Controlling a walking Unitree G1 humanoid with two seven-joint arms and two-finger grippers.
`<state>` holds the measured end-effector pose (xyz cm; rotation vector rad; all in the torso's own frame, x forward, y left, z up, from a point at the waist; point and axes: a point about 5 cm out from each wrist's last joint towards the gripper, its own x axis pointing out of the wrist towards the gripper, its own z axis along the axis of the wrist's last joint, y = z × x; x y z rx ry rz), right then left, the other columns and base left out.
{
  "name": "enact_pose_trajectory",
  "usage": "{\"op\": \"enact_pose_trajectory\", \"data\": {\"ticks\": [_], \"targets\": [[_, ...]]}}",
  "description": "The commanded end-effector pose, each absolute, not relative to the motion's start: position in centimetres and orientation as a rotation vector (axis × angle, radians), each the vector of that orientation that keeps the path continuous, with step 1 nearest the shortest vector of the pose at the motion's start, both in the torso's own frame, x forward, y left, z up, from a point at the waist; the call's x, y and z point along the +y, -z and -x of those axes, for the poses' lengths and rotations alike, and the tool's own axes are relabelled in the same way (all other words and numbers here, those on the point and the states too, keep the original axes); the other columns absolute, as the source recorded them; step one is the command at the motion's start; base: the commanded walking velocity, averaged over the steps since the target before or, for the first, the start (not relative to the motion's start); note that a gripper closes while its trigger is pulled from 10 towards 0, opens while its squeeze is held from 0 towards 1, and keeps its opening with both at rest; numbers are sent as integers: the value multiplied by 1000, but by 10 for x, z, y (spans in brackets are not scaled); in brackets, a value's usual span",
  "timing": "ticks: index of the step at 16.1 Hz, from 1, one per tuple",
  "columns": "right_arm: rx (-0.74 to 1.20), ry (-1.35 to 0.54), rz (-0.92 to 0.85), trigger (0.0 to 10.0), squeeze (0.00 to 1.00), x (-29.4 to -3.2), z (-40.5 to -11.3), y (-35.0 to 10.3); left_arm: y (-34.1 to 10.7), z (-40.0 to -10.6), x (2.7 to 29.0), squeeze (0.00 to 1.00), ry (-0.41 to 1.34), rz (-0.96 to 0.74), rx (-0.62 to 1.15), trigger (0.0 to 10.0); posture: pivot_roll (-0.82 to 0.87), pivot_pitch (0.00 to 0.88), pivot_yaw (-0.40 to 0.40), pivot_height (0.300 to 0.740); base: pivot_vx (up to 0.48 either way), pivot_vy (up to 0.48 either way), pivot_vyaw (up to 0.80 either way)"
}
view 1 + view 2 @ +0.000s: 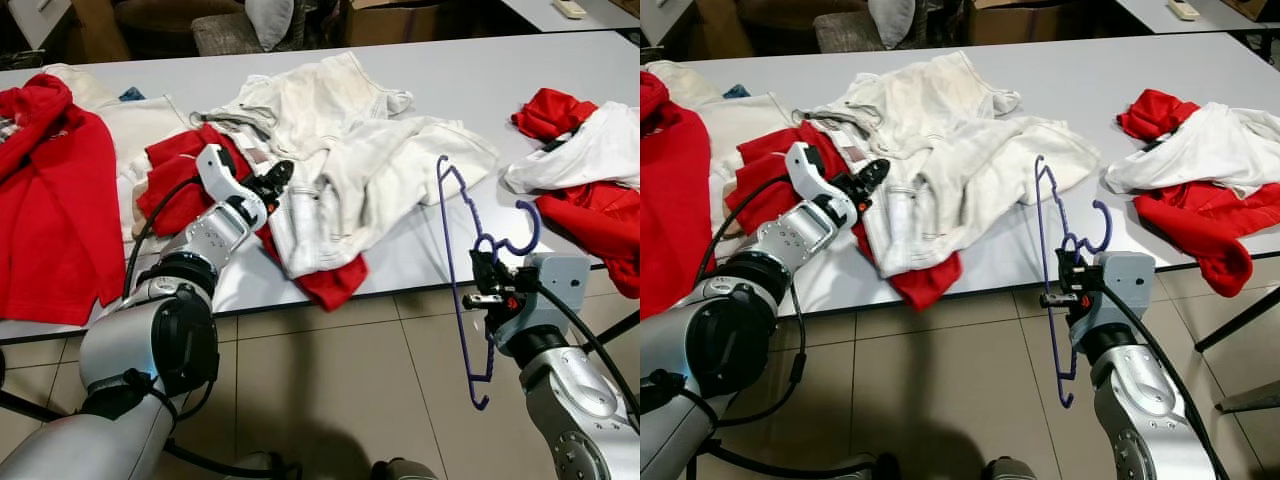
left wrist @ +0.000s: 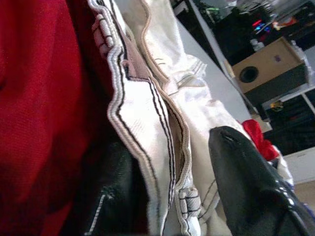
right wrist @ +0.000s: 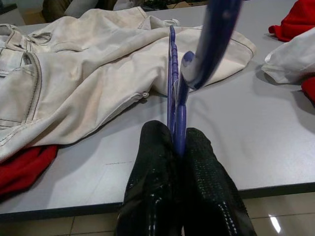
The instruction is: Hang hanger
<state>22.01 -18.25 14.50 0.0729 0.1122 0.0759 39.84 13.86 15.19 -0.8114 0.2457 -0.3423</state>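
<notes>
A purple plastic hanger (image 1: pixel 450 230) stands upright off the table's front edge, hook (image 1: pixel 520 240) towards the right. My right gripper (image 1: pixel 487 290) is shut on its neck; the wrist view has both black fingers (image 3: pixel 152 162) pressed together on the purple hanger bar (image 3: pixel 173 73). My left gripper (image 1: pixel 275 180) lies on the table at the left edge of a crumpled cream garment (image 1: pixel 350 130). In its wrist view the gripper (image 2: pixel 167 147) is open, with the garment's striped hem (image 2: pixel 142 113) running between the two fingers.
The grey table (image 1: pixel 480 80) carries a red garment (image 1: pixel 335 285) hanging over the front edge, a big red one (image 1: pixel 50 200) at the left, and a red-and-white pile (image 1: pixel 590 180) at the right. Tiled floor lies below.
</notes>
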Motion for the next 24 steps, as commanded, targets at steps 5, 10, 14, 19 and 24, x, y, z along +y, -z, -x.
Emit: {"op": "enact_pose_trajectory", "data": {"ticks": [5, 10, 14, 19, 24], "targets": [[89, -78, -81, 10000, 0, -181, -220, -151, -150, -398, 140, 0, 301, 822, 259, 0, -230, 113, 52, 740, 0, 0, 0], [84, -72, -88, 10000, 0, -180, -221, -151, -145, -398, 142, 0, 250, 799, 289, 0, -227, 110, 58, 740, 0, 0, 0], [66, -64, -106, 10000, 0, -178, -226, -151, -164, -406, 149, 0, 222, 556, 228, 0, -203, 77, 77, 740, 0, 0, 0], [-37, -38, -148, 10000, 0, -172, -247, -161, -281, -428, 156, 0, 243, -167, -76, 0, -177, 0, 142, 740, 0, 0, 0], [-214, -2, -232, 10000, 0, -175, -261, -184, -418, -403, 115, 0, 430, -484, -566, 0, -168, 0, 179, 740, 0, 0, 0]]}}
